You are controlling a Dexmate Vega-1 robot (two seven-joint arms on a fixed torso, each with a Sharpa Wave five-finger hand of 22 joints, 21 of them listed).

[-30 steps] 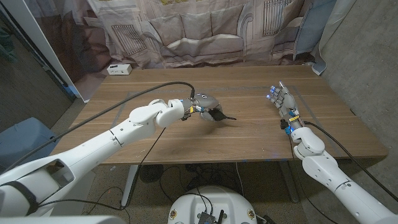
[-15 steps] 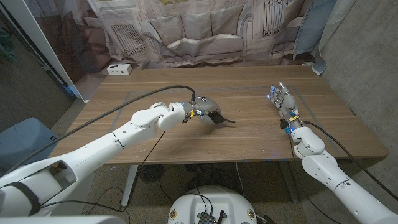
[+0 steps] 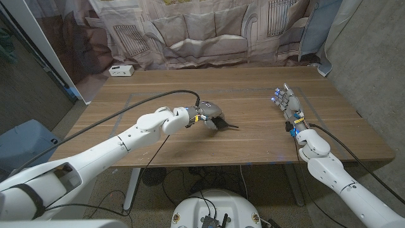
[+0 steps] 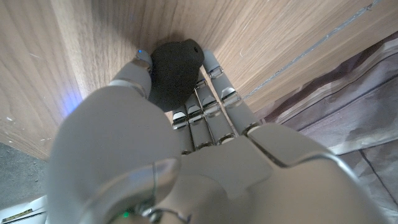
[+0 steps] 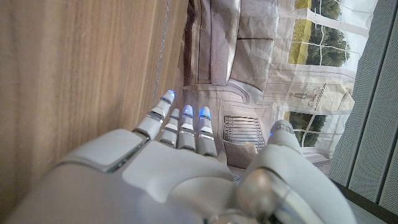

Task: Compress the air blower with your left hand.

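Left hand (image 3: 209,114) fingers (image 4: 214,99) curled tight around the black air blower (image 4: 175,71), thumb on one side of the bulb, other fingers on the opposite side; bulb pinned against the desk (image 3: 253,136). In the head view the blower's thin nozzle pokes out of the hand toward the robot's right, lying low over the wood. Blower sits near the desk's middle, slightly left of centre. Left arm reaches in from the near-left corner, dark cable trailing along it. Right hand (image 3: 286,101) well apart on the right side of the desk, fingers (image 5: 180,121) straight and close together, holding nothing, tips lit blue, palm upright on its edge. Small white box (image 3: 121,70) at the far-left desk corner. Printed curtain (image 3: 209,28) behind the desk.
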